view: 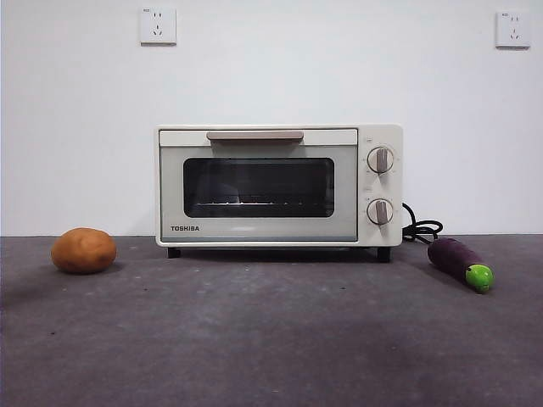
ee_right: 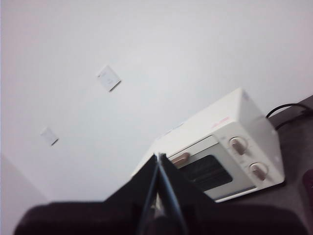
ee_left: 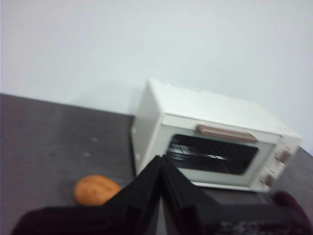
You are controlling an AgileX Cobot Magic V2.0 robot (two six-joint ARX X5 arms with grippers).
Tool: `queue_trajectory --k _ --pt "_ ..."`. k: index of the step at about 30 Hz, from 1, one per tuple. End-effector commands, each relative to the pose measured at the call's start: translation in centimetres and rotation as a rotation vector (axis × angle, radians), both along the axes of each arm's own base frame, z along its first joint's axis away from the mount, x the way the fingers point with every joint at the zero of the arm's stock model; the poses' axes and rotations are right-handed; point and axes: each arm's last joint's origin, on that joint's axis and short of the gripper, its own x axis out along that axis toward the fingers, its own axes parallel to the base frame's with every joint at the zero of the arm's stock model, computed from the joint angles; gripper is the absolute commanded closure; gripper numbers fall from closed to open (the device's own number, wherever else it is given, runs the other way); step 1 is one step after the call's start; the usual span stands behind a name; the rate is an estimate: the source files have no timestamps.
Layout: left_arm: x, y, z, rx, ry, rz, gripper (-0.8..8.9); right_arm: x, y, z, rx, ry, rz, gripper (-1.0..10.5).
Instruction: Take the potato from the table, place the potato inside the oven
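The orange-brown potato lies on the dark grey table, left of the oven. The cream oven stands at the back centre with its glass door closed and its beige handle across the top. In the left wrist view the potato shows beside the oven, beyond my left gripper, whose jaws are pressed together with nothing held. My right gripper is also shut and empty, high above the table with the oven past it. Neither arm appears in the front view.
A purple eggplant with a green tip lies right of the oven. The black cord coils behind it. Two wall sockets sit on the white wall behind the table.
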Motion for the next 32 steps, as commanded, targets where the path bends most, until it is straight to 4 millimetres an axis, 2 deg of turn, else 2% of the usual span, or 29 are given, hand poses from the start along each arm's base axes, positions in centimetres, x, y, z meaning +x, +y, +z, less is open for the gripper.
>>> queue_trajectory --k 1,8,15,20,24,32 --pt "2.0 -0.2 0.8 -0.011 0.059 -0.062 8.19 -0.1 0.1 1.6 -0.005 0.022 0.048 9.5" --pt "8.4 -0.6 3.1 -0.037 0.210 -0.223 8.19 0.6 0.3 5.1 -0.121 0.190 0.106 9.5" --pt "14.1 -1.7 5.6 -0.050 0.346 -0.281 8.19 3.0 0.2 6.7 -0.152 0.336 0.161 9.5" --pt "17.6 -3.3 7.3 -0.008 0.397 -0.342 8.19 5.6 0.4 6.7 -0.127 0.414 0.299 9.5" --pt "20.0 -5.2 7.7 0.042 0.433 -0.405 8.19 7.6 0.5 6.4 -0.096 0.486 0.405 9.5" --pt "24.5 -8.9 6.2 0.089 0.506 -0.512 8.19 10.1 0.8 5.5 -0.096 0.587 0.403 9.5"
